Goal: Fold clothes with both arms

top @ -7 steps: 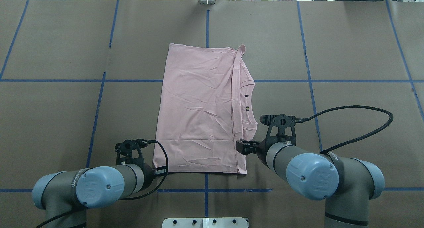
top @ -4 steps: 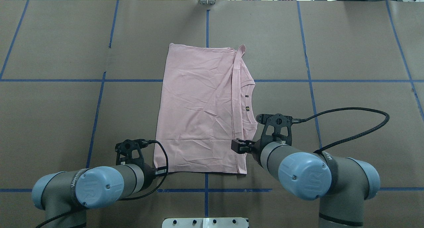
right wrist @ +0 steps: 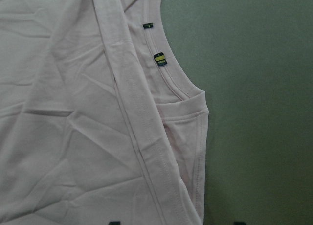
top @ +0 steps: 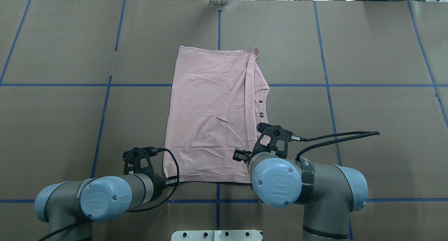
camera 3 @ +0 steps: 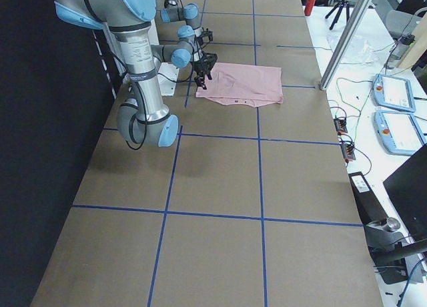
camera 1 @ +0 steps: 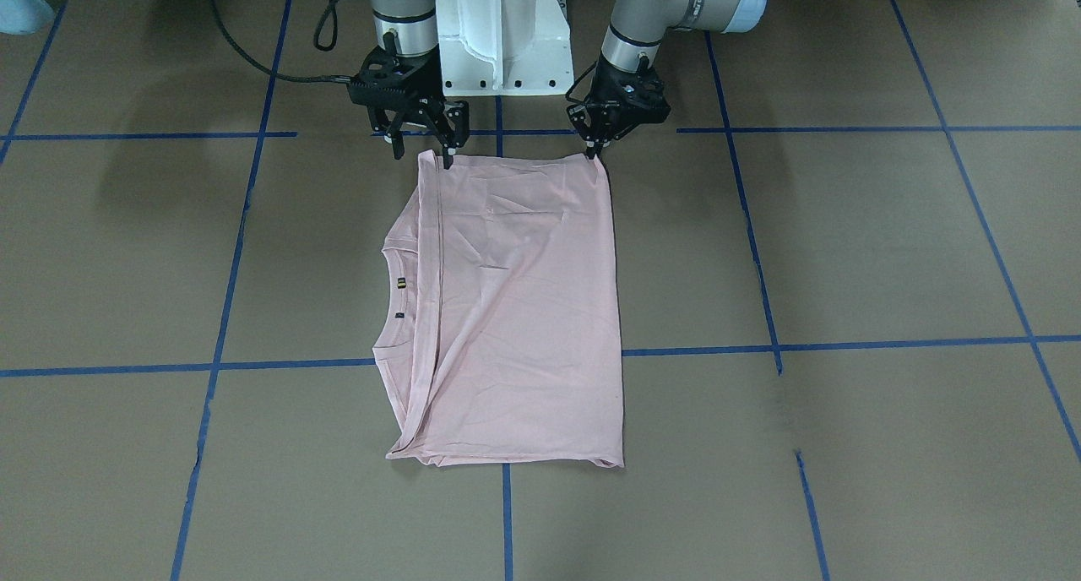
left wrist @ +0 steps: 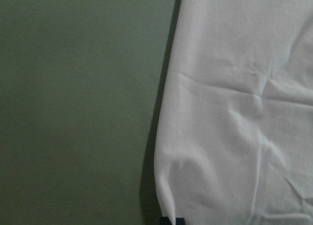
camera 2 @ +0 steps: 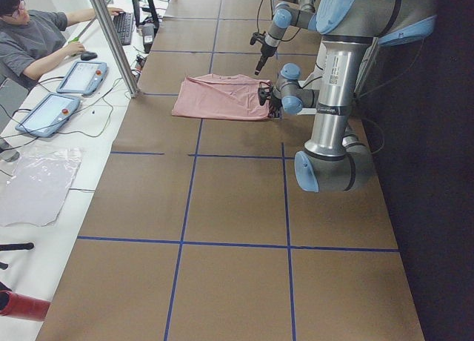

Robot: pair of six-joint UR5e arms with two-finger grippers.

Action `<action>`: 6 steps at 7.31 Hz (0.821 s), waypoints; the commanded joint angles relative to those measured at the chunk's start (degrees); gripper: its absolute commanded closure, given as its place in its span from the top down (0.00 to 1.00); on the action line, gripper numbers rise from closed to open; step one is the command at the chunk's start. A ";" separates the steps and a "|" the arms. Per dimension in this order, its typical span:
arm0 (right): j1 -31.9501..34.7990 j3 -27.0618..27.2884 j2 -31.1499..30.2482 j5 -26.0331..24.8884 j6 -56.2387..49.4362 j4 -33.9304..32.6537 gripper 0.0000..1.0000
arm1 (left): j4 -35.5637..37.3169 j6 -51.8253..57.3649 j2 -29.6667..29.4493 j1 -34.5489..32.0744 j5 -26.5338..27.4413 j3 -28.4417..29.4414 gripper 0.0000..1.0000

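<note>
T-shirt [top: 210,122] laid flat at table [top: 367,52] centre, already halved, collar [right wrist: 171,83] at 3 o'clock edge in overhead view. At 7 o'clock corner, left gripper [camera 1: 593,149] pressed together, fabric apparently pinched. Over 5 o'clock corner, right gripper [camera 1: 420,154] spread, nothing grasped yet. Both near corners targeted, likely so near edge can be carried evenly toward 12 o'clock.
</note>
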 commanded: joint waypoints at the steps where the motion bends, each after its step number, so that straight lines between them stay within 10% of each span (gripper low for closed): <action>1: -1.65 -3.16 1.63 0.18 3.04 -0.60 0.78 | 0.01 -0.11 0.00 -0.04 0.13 -0.03 0.00; 6: -4.12 -5.27 2.51 0.00 5.33 -0.07 0.69 | 0.10 -0.11 -0.09 -0.04 0.22 -0.03 0.00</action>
